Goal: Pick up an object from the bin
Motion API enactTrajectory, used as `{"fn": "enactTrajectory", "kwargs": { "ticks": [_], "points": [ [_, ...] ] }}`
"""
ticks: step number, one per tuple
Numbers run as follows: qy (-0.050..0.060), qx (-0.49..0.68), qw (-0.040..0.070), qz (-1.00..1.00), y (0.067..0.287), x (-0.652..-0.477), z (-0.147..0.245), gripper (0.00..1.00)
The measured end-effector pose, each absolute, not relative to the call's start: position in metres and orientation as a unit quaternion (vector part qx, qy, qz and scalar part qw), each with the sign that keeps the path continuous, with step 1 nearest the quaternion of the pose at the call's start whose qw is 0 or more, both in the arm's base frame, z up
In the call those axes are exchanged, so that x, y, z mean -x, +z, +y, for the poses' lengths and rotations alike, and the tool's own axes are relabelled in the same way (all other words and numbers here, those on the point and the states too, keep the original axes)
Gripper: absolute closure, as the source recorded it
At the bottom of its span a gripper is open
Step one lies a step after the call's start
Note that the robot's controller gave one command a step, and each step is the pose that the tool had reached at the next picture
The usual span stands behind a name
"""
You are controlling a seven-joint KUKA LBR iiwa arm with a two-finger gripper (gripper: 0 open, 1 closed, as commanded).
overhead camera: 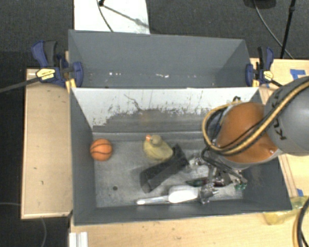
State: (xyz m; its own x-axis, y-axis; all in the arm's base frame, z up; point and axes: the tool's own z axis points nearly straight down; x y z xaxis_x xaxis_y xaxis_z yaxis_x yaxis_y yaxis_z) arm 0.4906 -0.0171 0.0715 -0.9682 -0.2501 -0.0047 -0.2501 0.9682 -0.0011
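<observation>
Here, pincer [208, 191] by white utensil [176, 196]; "KU" on arm [298, 122].

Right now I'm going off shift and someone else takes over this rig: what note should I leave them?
Gripper: low in the near right part of the bin, right beside the right end of the white spoon-shaped thing. Nothing is seen held.
Other things: black oblong block mid-bin, yellow duck just behind it, orange ball at the left.
Done: nothing lifted yet.
Left: grasp one thing, probably the white one as it is nearest, and lift it out.
</observation>
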Motion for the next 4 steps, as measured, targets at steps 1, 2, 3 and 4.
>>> {"fn": "enactTrajectory", "kwargs": {
  "ticks": [1,2,3,4],
  "points": [
    [0.0,0.126,0.007,0.992,0.0733,-0.4931,-0.0163,1.0],
    [0.0,0.127,0.002,0.992,0.0715,-0.4905,-0.0171,0.0],
    [-0.001,0.126,0.007,0.992,0.0733,-0.4932,-0.017,1.0],
    [0.0,0.127,0.002,0.992,0.0715,-0.4906,-0.0172,0.0]
  ]
}}
